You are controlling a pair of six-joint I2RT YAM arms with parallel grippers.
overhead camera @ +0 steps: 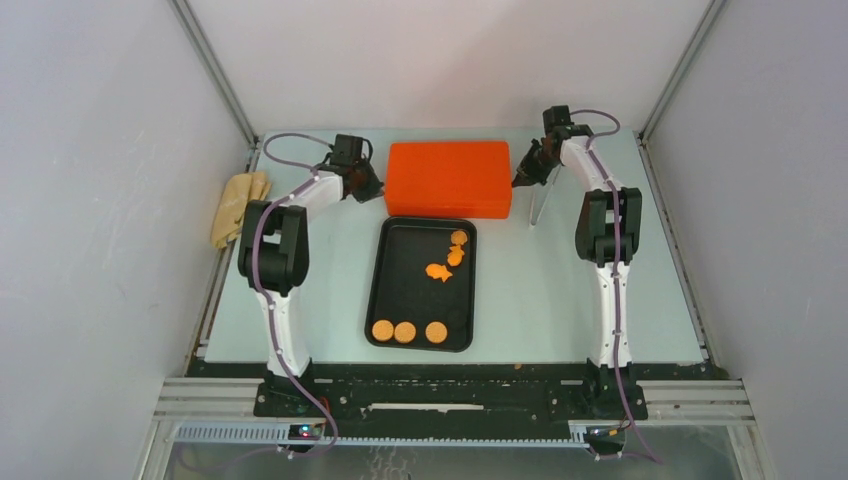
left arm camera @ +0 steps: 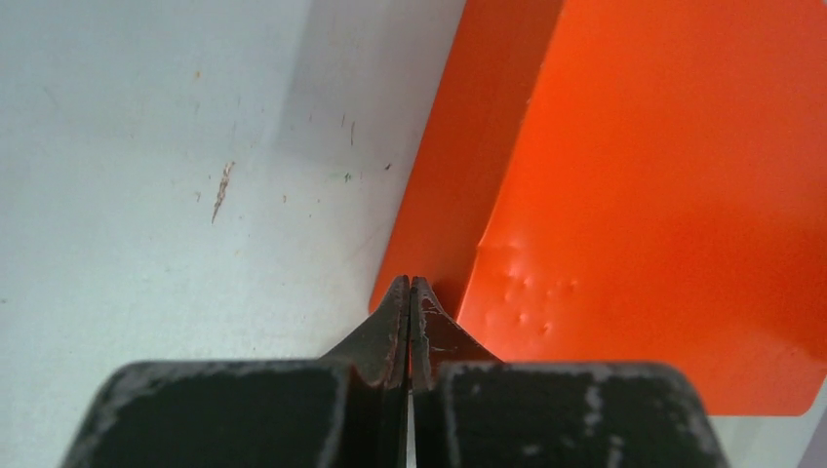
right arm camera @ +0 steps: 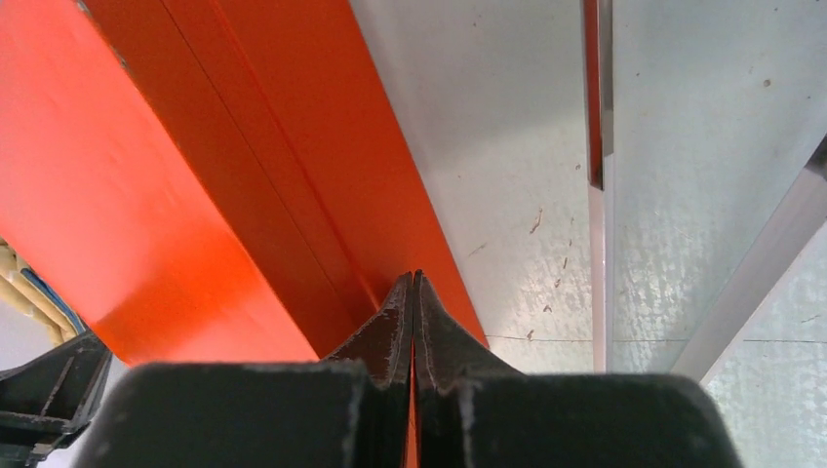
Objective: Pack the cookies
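Note:
Several small orange round and fish-shaped cookies lie on a black tray in mid-table, three in a row at its near end and a loose cluster toward its far right. A closed orange box sits behind the tray. My left gripper is shut and empty at the box's left near corner. My right gripper is shut and empty against the box's right side.
A crumpled tan cloth lies at the table's left edge. White enclosure walls stand close on the left, right and back. A metal frame post stands just right of the right gripper.

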